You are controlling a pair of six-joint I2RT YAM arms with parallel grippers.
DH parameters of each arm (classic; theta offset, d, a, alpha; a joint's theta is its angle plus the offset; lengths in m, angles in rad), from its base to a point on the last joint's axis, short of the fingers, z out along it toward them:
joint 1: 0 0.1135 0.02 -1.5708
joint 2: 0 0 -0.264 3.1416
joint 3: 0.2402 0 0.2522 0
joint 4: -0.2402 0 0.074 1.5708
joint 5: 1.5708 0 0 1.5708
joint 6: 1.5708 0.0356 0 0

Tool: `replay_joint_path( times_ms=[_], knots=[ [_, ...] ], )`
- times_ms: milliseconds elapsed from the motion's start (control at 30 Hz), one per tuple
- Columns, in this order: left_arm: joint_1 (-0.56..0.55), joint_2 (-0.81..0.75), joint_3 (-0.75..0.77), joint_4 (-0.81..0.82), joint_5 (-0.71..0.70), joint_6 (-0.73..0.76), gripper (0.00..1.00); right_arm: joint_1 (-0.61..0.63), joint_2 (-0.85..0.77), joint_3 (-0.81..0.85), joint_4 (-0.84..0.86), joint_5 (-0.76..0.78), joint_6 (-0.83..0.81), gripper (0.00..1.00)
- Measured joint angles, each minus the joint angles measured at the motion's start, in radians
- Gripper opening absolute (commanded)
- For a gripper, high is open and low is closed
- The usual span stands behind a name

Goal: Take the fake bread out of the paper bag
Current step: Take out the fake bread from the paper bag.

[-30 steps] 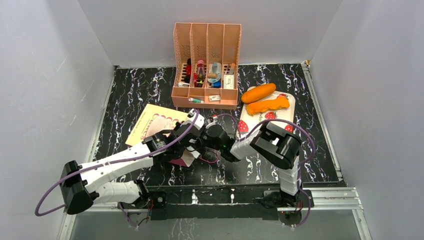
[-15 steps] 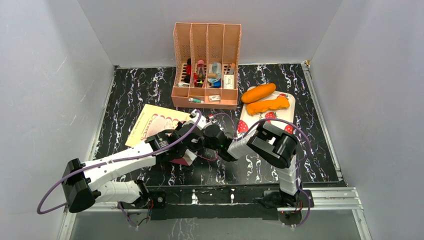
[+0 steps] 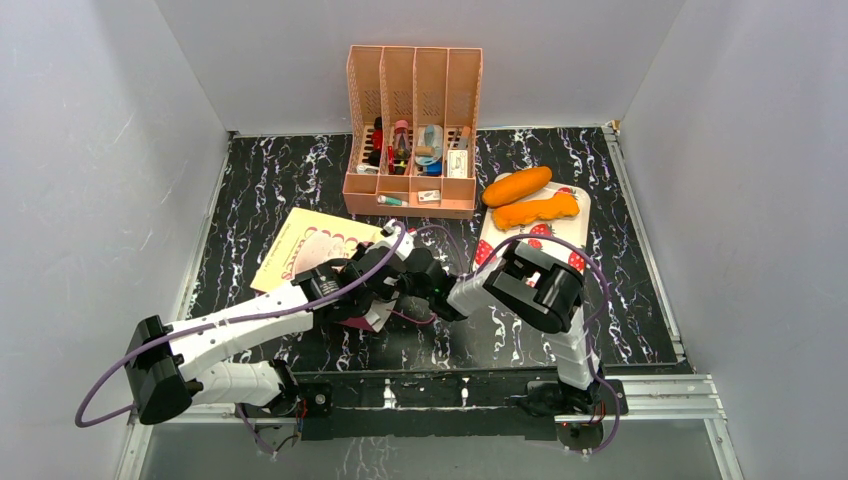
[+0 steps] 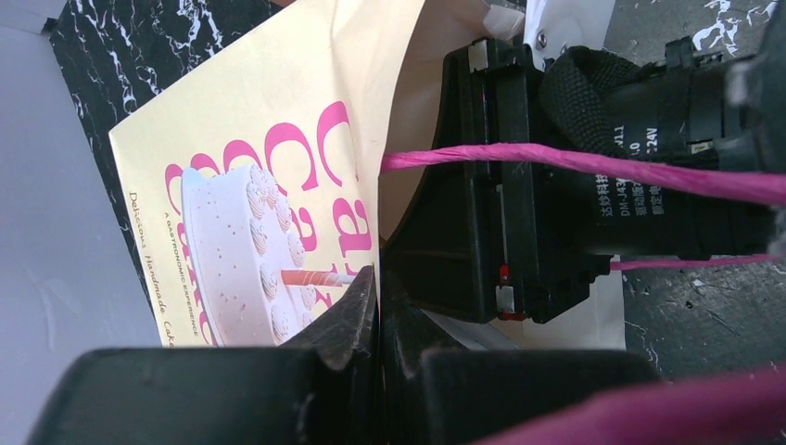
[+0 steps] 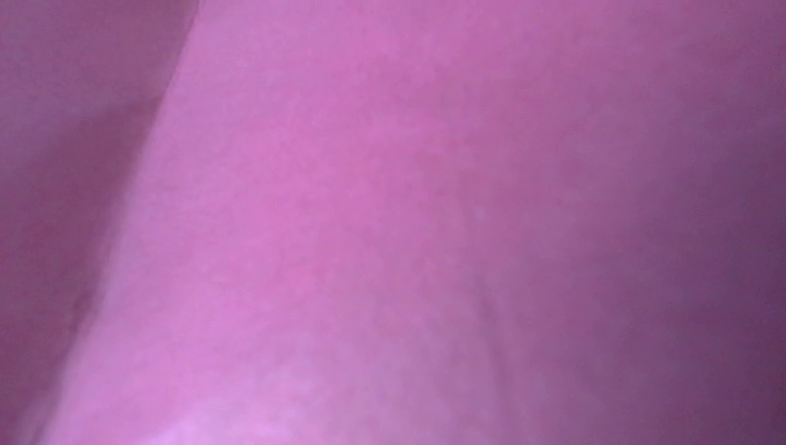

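Observation:
The paper bag (image 3: 305, 250) lies flat on the table, its cake picture and "Cakes" lettering (image 4: 241, 176) facing up. My left gripper (image 4: 378, 278) is shut on the bag's upper rim and holds the mouth apart. My right gripper (image 3: 408, 296) reaches into that mouth; its black body (image 4: 519, 222) shows under the pink cord handle (image 4: 593, 167), while its fingers are hidden inside. Only magenta paper fills the right wrist view. Two pieces of fake bread lie on the strawberry tray (image 3: 560, 240): a smooth oval roll (image 3: 516, 186) and a knobbly stick (image 3: 537, 210). Any bread inside the bag is hidden.
A peach plastic organiser (image 3: 412, 90) with small items stands at the back middle. Grey walls close in the black marbled table (image 3: 260, 180) on three sides. A metal rail (image 3: 640, 395) runs along the near edge.
My right arm has pushed leftward, deeper into the bag's mouth. The left gripper has stayed clamped on the rim, shifting only slightly.

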Motion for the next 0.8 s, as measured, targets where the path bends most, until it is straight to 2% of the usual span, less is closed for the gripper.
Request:
replay_joint_path(
  times_ms=[133,400,800],
  knots=[
    [0.000,-0.009,0.000,-0.005,-0.007,-0.002,0.00,-0.008,0.002,-0.003,0.024,-0.011,0.003,0.00],
    [-0.002,-0.057,0.010,-0.024,-0.057,-0.036,0.00,-0.024,-0.023,-0.095,0.067,-0.013,-0.002,0.00],
    [0.014,-0.031,0.032,-0.021,-0.117,-0.100,0.00,-0.032,-0.254,-0.309,0.037,0.004,-0.042,0.00]
  ],
)
